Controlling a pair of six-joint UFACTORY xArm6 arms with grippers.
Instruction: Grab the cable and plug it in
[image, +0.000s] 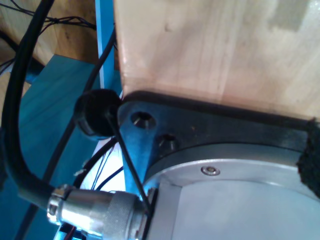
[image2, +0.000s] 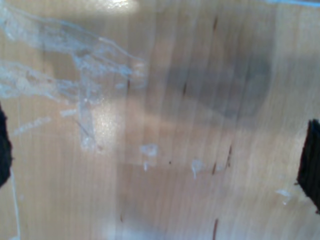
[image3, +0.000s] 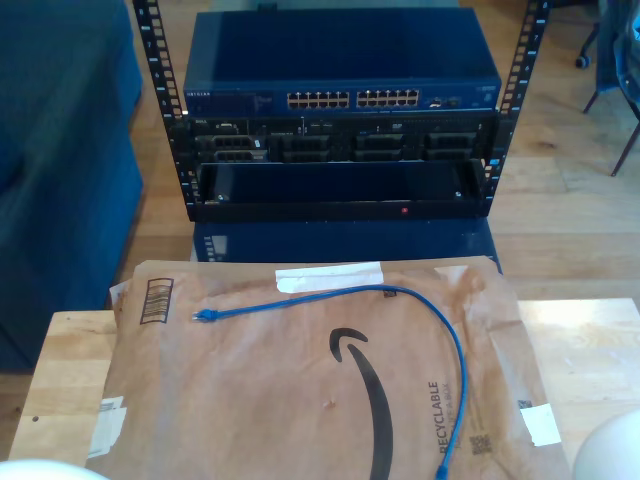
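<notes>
The cable (image3: 330, 295) is thin and bright blue and lies loose on a brown paper mailer (image3: 260, 400) in the exterior view. One plug (image3: 201, 316) rests toward that view's left, and the other end (image3: 440, 470) reaches its bottom edge. Behind the mailer stands a dark blue network switch (image3: 340, 60) with a row of ports (image3: 352, 99). My second gripper (image2: 157, 157) is open over bare, scuffed wood, with a black pad (image2: 310, 165) at either edge of its view. A black pad (image: 312, 150) of my first gripper sits beside an arm's metal base (image: 225, 195).
The switch sits in a black rack (image3: 340, 170) with server units below it. The mailer lies on a light wooden table (image3: 70, 370). A thick black robot cable (image: 15, 125) with a metal connector (image: 95, 210) runs beside the arm's base. Blue furniture (image3: 60, 150) stands at the exterior view's left.
</notes>
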